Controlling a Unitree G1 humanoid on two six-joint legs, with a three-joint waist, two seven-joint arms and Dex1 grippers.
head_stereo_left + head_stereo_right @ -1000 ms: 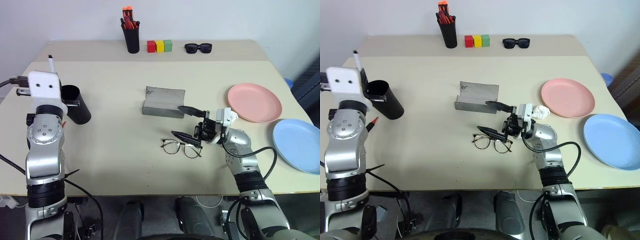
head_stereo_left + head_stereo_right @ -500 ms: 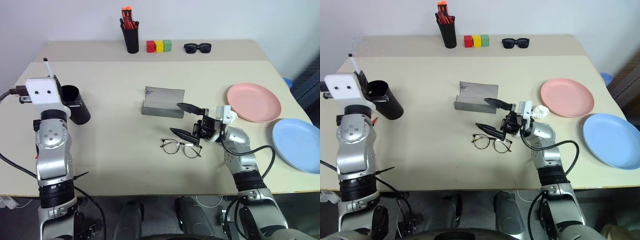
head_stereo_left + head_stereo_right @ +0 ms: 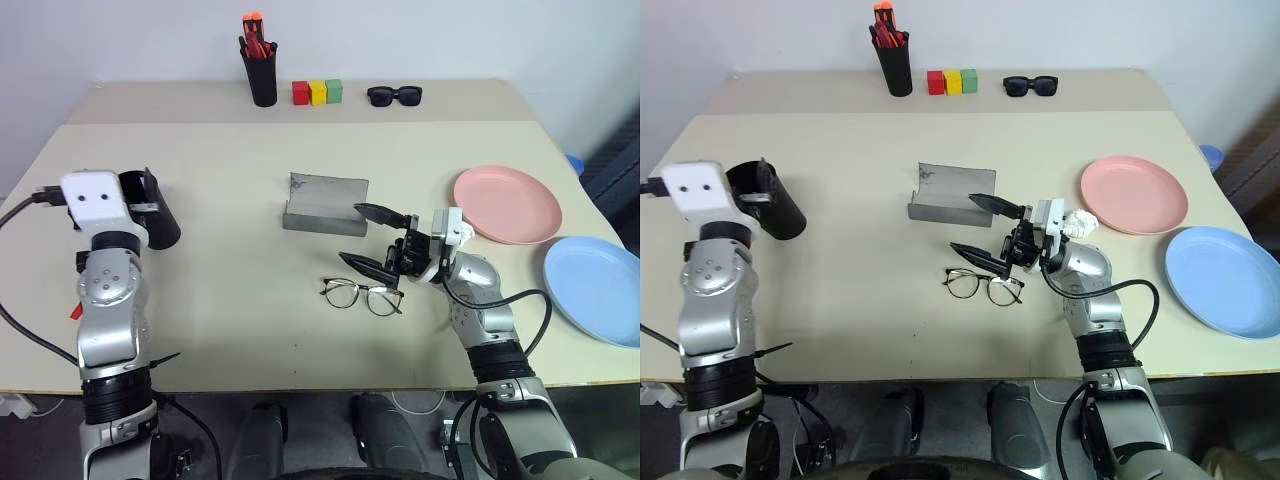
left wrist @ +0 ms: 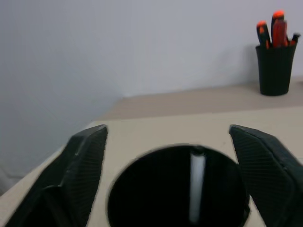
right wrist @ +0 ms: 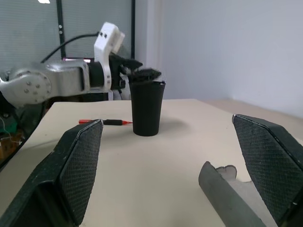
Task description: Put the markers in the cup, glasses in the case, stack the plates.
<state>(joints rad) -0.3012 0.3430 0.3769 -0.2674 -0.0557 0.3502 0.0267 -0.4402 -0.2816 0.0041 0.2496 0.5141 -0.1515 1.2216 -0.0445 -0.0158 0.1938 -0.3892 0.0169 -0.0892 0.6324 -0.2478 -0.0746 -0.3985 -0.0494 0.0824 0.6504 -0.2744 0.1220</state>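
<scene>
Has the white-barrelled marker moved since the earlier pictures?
Yes. It stood above the wide black tapered cup in the left claw; the white-barrelled marker now sits inside it.

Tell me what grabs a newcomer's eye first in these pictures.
Probably the left claw, open right over the black cup at the table's left, with a white marker standing inside the cup. Next, the right claw, open at mid-table, poised between the wire-framed glasses and the open grey case. The pink plate and blue plate lie side by side, unstacked, at the right.
</scene>
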